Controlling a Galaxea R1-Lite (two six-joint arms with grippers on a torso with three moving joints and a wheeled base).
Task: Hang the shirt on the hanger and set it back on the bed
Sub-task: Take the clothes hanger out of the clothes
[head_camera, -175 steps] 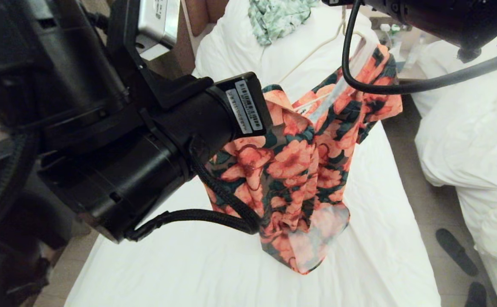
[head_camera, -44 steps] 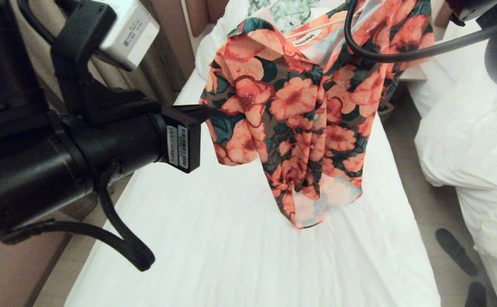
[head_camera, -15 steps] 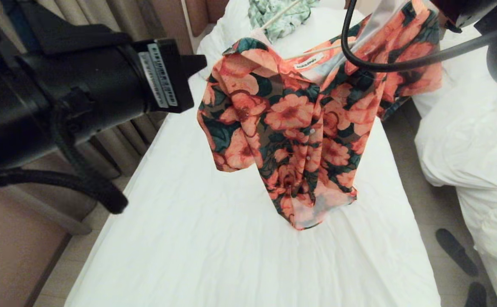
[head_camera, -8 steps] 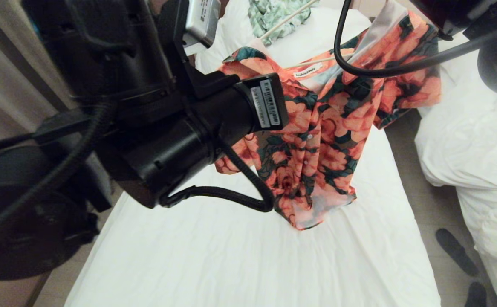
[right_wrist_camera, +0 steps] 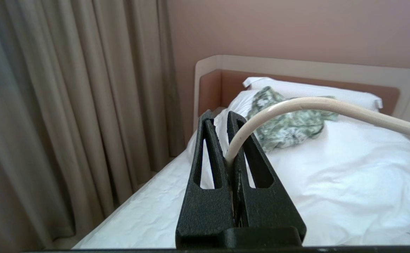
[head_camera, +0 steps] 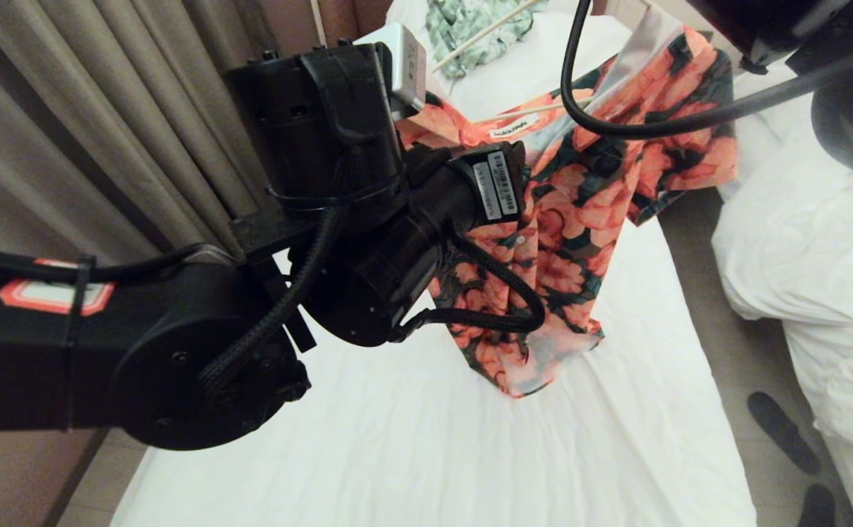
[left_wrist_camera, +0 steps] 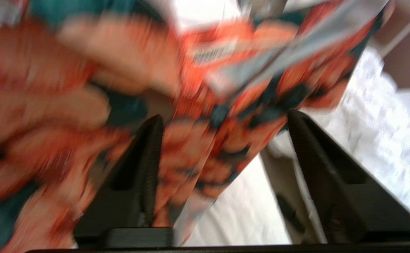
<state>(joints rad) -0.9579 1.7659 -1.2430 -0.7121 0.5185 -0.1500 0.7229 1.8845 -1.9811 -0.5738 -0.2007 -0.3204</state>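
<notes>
My right claw (right_wrist_camera: 230, 147) clenched on hanger (right_wrist_camera: 317, 107); left claw (left_wrist_camera: 222, 126) released, straddling shirt (head_camera: 595, 190) front. I advise pinching loose edge at 12 o'clock, gently.

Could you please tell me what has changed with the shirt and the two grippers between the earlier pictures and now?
The left gripper has swung back in against the shirt and now stands open, fabric hanging between its fingers without being pinched. Since the earliest picture the shirt has been raised and spread on the hanger. Unchanged: the right gripper stays shut on the hanger, and the shirt's hem still brushes the bed.
</notes>
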